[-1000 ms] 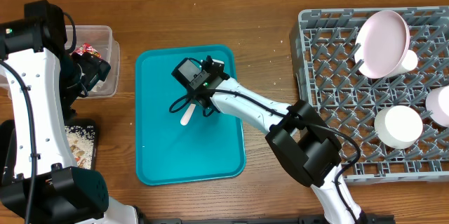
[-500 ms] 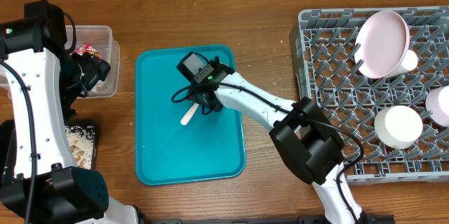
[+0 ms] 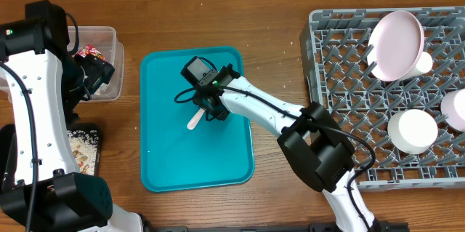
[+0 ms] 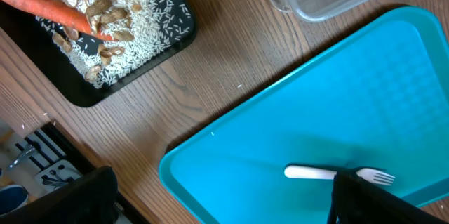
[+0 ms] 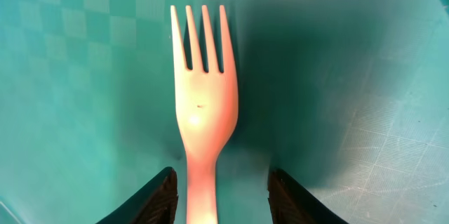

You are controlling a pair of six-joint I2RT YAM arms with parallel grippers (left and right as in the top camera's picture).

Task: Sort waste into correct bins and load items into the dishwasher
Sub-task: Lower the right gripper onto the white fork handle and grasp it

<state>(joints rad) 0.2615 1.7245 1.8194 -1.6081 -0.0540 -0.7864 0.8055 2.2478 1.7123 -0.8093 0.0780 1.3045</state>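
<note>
- On the teal tray (image 3: 218, 161), the fork (image 3: 193, 121) lies flat a little above the tray's middle. It is exactly where it lay a second ago and has been neither lifted nor nudged.
- Your right end effector (image 5: 223, 197) shifted slightly in that second, a touch toward the tray's near edge. It now sits low over the fork's neck.
- The right wrist view shows its jaws partly open, one finger on each side of the neck, with bare tray visible in both gaps. It has hold of nothing.
- Your left end effector (image 4: 221, 189) hangs wide open and empty off the tray's left side. Its arm has not moved in the overhead view.
- Right of the tray, the dish rack (image 3: 341, 65) carries the plate (image 3: 396, 39) and the other white dishes (image 3: 413, 130).
- Left of the tray, the red wrapper (image 3: 91, 50) is in the clear tub (image 3: 102, 37). The carrot (image 4: 42, 6) and rice (image 4: 133, 13) lie in the black tray (image 4: 77, 92).
- Assessment: the only change is alignment over the fork. The fork looks to be the last item outside the rack, so closing, lifting and carrying it right of the tray remain.
- Risk: the neck sits nearer one finger than the other. On the smooth tray, you should expect the slim fork to slide or pivot as the jaws close.
</note>
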